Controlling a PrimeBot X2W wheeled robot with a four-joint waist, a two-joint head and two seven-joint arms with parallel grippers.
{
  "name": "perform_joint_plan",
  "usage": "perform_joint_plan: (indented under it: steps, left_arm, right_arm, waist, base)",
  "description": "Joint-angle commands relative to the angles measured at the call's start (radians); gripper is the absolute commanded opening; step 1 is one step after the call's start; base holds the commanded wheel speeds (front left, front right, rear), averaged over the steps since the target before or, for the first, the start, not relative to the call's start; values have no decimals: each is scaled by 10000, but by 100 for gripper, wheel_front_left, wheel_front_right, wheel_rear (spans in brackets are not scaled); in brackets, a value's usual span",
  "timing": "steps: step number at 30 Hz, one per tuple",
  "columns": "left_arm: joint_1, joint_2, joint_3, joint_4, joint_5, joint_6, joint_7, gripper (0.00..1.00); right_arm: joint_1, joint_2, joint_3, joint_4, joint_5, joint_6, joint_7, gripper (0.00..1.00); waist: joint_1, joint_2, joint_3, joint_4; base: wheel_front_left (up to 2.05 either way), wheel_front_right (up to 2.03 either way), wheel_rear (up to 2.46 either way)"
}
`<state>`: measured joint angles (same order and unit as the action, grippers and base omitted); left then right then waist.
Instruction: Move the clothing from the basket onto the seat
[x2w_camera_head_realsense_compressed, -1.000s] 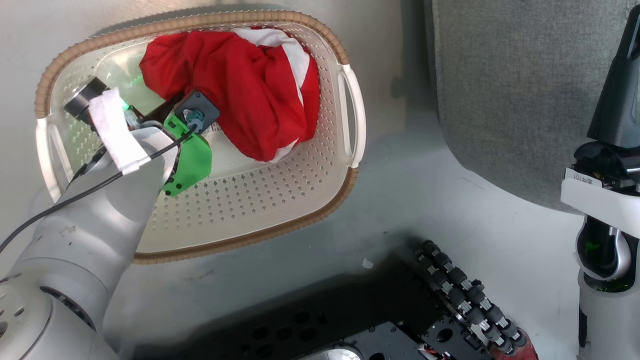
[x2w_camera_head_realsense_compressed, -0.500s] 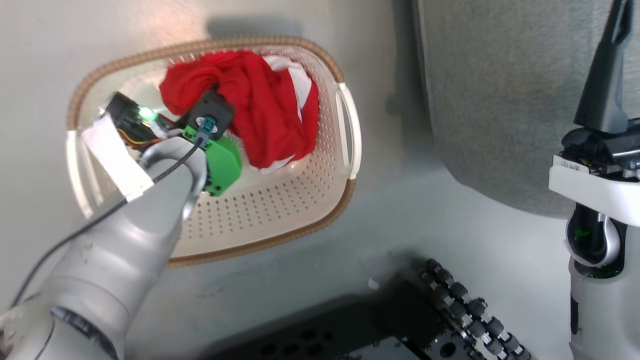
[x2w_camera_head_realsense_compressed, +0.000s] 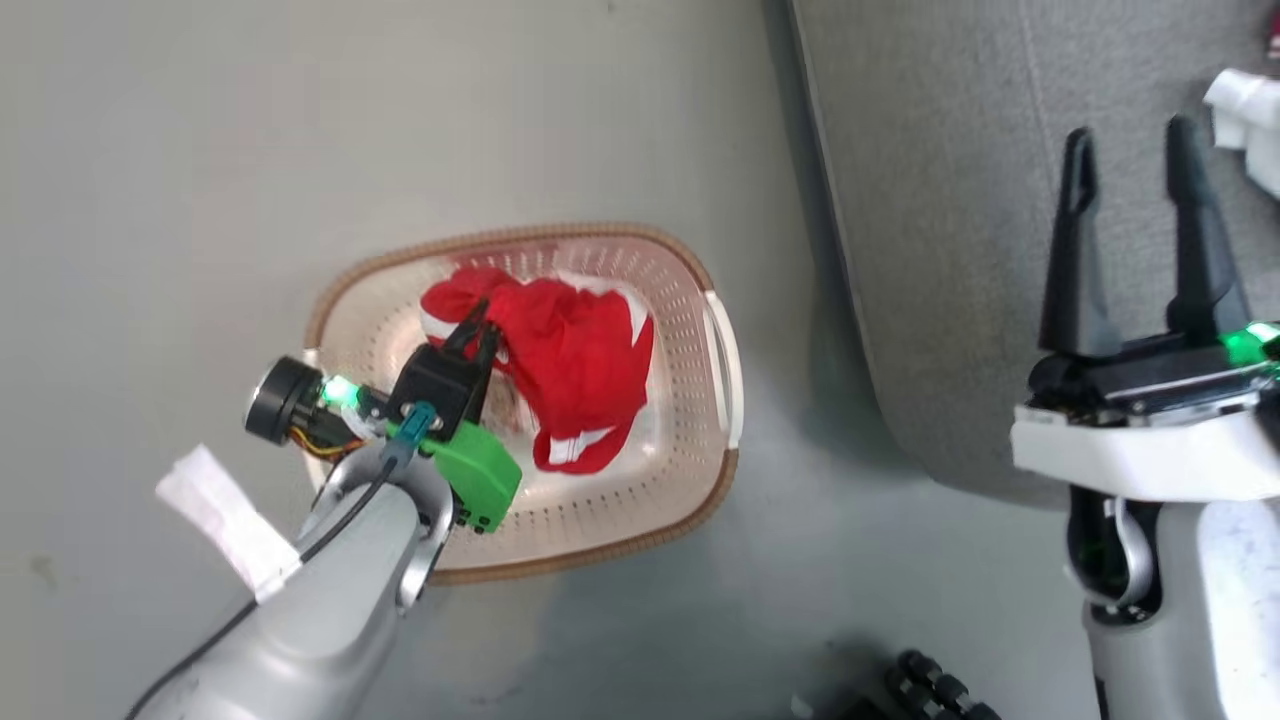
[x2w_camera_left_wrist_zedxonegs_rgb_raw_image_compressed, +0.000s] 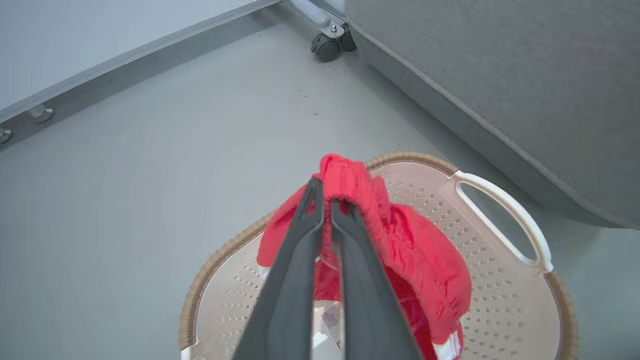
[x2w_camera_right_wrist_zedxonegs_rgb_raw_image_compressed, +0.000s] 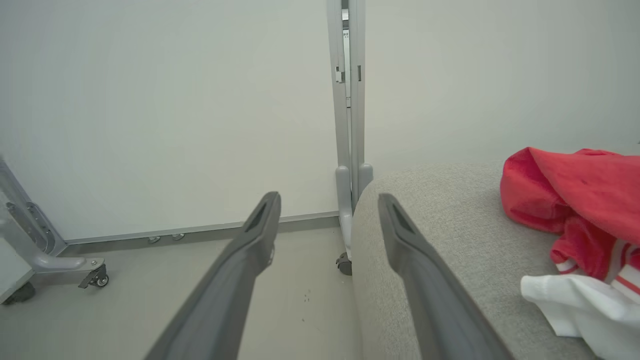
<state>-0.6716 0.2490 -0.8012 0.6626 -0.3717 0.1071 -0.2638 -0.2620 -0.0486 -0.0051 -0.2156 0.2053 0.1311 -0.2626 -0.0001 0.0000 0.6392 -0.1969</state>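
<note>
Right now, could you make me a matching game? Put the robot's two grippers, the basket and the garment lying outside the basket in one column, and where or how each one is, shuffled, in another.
Column one
1. left gripper
2. right gripper
3. basket
4. loose garment

Column two
a. lying on the seat
b. open, holding nothing
c. on the floor beside the seat
d. shut on a red garment

Pairs: 1-d, 2-b, 3-c, 4-a
</note>
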Motion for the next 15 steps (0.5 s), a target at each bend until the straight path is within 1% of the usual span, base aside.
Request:
perform_joint_plan:
  steps: [1,6,8,11,15]
  left_arm:
    - [514,-20,281,-340,29,85,-9,0]
    - [1679,-254,1567,-1696,52,219,-9,0]
    - [2046,-412,1940,-2159,63,41,-9,0]
    - [2387,-512,2283,-2691,360,-208,-9,0]
    - [2767,-634,2668,-3296,632,-371,-10,0]
  right_arm:
    - [351,-34,94,133,-37,-7,-33,100]
    - [1000,-35,492,483,-9,-7,-33,100]
    - [1282,-35,619,629,-74,-7,-33,100]
    - [1723,-32,975,930,-276,-5,-33,100]
    - [2263,-35,1338,1274,-394,-5,-33,100]
  waist:
    - [1,0,-2294,771]
    - [1,0,-3537,923]
    - [1,0,-3980,992]
    - [1,0,-4701,1088]
    - [1,0,-5563,1119]
  base:
    - [0,0,0]
    - [0,0,0]
    - [0,0,0]
    - [0,0,0]
    - [0,0,0]
